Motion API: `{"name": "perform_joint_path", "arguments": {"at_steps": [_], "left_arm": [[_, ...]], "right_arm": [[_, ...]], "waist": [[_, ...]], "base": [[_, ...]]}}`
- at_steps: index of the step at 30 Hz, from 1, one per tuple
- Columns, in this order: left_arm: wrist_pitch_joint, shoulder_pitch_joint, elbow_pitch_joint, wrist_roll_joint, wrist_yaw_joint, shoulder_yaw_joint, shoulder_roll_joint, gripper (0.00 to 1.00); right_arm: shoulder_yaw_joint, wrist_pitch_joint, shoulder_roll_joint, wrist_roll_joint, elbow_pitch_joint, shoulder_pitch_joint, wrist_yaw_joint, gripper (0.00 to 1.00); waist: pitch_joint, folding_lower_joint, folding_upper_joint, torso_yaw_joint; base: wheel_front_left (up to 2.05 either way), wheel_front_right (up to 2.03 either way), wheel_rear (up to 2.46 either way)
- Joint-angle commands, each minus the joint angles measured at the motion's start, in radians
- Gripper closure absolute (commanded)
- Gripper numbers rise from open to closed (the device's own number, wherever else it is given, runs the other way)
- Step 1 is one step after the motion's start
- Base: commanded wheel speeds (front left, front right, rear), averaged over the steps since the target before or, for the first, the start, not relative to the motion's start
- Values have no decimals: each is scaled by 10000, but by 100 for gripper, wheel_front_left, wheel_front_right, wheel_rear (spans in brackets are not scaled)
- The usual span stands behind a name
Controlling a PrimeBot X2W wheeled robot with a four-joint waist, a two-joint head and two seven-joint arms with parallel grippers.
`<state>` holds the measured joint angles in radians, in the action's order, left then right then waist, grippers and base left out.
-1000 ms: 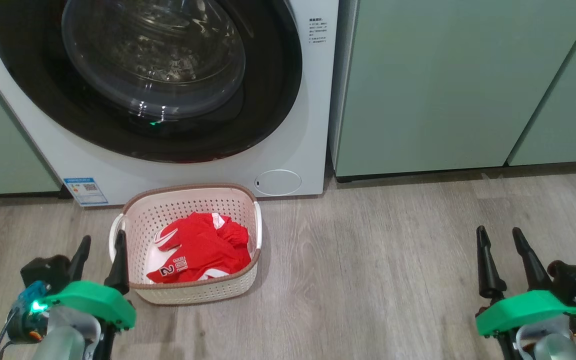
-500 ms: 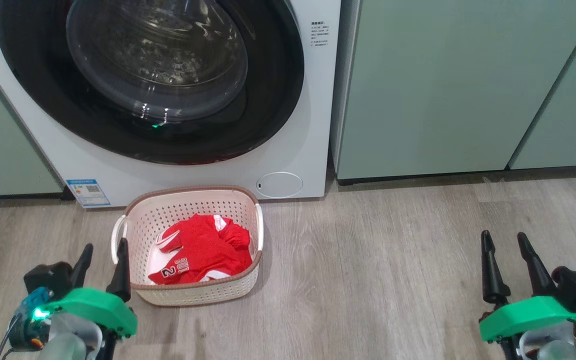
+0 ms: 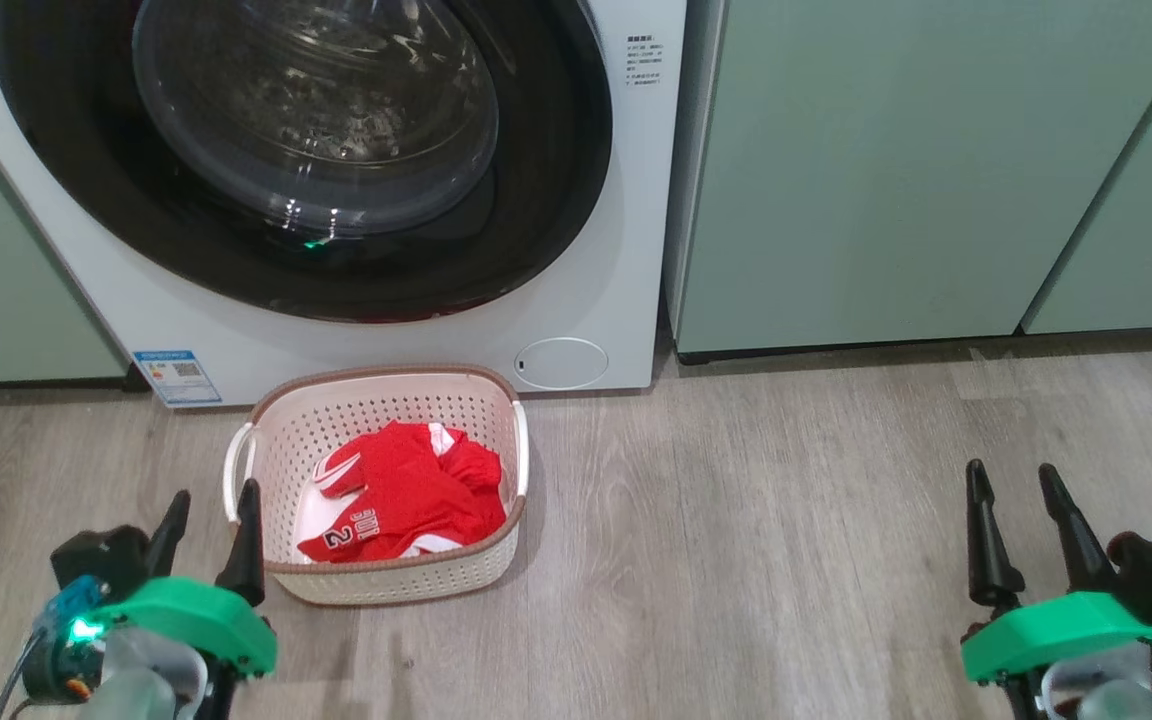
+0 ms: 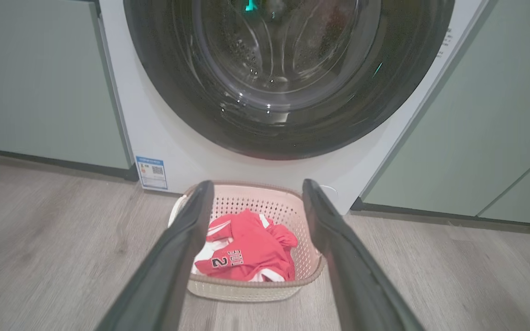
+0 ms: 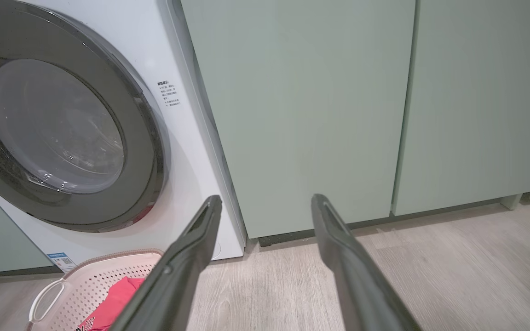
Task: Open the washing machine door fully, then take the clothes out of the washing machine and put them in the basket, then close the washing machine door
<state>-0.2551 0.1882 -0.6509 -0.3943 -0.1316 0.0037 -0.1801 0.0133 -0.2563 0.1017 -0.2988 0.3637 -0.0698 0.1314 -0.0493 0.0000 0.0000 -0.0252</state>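
1. Two grippers, left gripper point(image 3: 216, 492) and right gripper point(image 3: 1011, 468), have jaws spread, holding nothing.
2. Clothes point(image 3: 406, 495) lie inside the basket point(image 3: 386, 372); left gripper is just beside it, right gripper well apart.
3. Washing machine door point(image 3: 556, 200), behind the basket, appears shut.

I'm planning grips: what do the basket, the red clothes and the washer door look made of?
The basket: apparently moulded cream plastic, matte; holes in the walls. The clothes: thin red fabric, probably synthetic; it lies crumpled. The door: glossy black rim, likely plastic, around a clear window; both catch reflections.
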Motion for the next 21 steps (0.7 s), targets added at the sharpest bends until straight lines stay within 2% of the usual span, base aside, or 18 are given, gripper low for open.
{"name": "perform_joint_path", "arguments": {"at_steps": [1,6,21], "left_arm": [[0,-1,15,-88,0,-2,2,100],[28,-547,-529,-145,0,-53,302,100],[448,-573,-16,-1489,1,85,414,100]], "right_arm": [[-4,0,0,0,2,0,0,100],[66,27,-113,-42,735,307,2,100],[-92,446,-158,-1505,521,228,1,100]], "waist": [[7,0,0,1],[14,0,0,2],[71,0,0,30]], "base": [[0,0,0],[0,0,0],[0,0,0]]}}
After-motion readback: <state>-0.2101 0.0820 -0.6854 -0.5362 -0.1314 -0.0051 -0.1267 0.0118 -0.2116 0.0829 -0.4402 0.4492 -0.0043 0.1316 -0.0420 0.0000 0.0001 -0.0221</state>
